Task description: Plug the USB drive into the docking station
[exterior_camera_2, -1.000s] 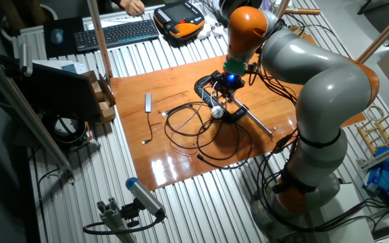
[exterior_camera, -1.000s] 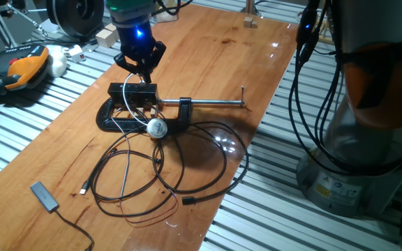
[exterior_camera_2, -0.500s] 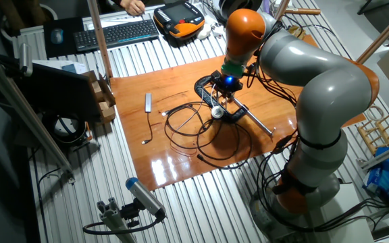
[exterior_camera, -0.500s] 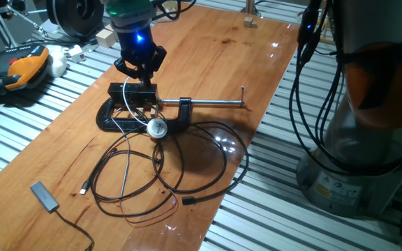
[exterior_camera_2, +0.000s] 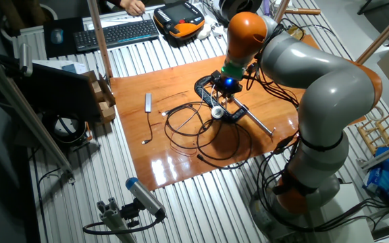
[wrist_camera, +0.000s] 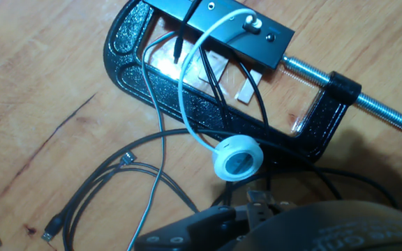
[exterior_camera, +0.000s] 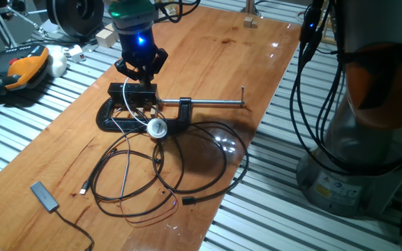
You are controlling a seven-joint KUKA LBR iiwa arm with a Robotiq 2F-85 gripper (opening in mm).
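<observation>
The docking station (exterior_camera: 132,91) is a small black box held in a black G-clamp (exterior_camera: 117,123) at the middle of the wooden table. A white cable and black cables run out of it. In the hand view the docking station (wrist_camera: 237,25) lies at the top, inside the clamp (wrist_camera: 187,104). My gripper (exterior_camera: 142,75) hangs just above the box, its fingers drawn together to a point. At the bottom of the hand view a small dark stub, the USB drive (wrist_camera: 259,203), shows between the fingers, mostly hidden. From the other side my gripper (exterior_camera_2: 225,92) stands over the clamp.
A white round cable reel (exterior_camera: 157,128) lies at the long bar of the clamp's frame. Loops of black cable (exterior_camera: 166,174) spread toward the front edge. A flat black dongle (exterior_camera: 43,195) lies at the front left. A wooden block (exterior_camera: 250,21) sits at the far end.
My hand has shifted only slightly above the docking station. The clamp, cables and dongle have not moved.
</observation>
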